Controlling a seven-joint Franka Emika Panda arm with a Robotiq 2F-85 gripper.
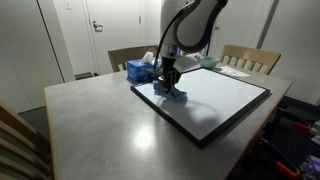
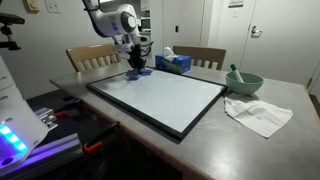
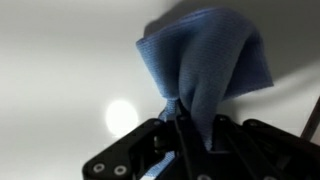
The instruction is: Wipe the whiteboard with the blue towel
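A grey table [image 1: 90, 120] [image 2: 285, 100] fills the scene, and on it lies the whiteboard [image 1: 215, 95] [image 2: 160, 100], a white panel in a dark frame, flat and bare but for the blue towel at one corner in both exterior views. The robot arm [image 1: 190, 25] [image 2: 115, 20] bends down over 1 corner of the board, the corner nearest the tissue box. 2 wooden chairs [image 1: 250, 58] [image 2: 90, 55] stand at the table's far edge. The blue tissue box [image 1: 140, 70] [image 2: 172, 63] sits just beside the board's frame. In an exterior view, a green bowl [image 2: 243, 82] stands near a crumpled white cloth [image 2: 258, 115], both off the board. The gripper [image 1: 170, 80] [image 2: 137, 62] [image 3: 185, 115] is clamped narrowly on the blue towel [image 1: 172, 92] [image 2: 138, 72] [image 3: 205, 60], which hangs bunched from the fingers and touches the whiteboard's surface at that corner.
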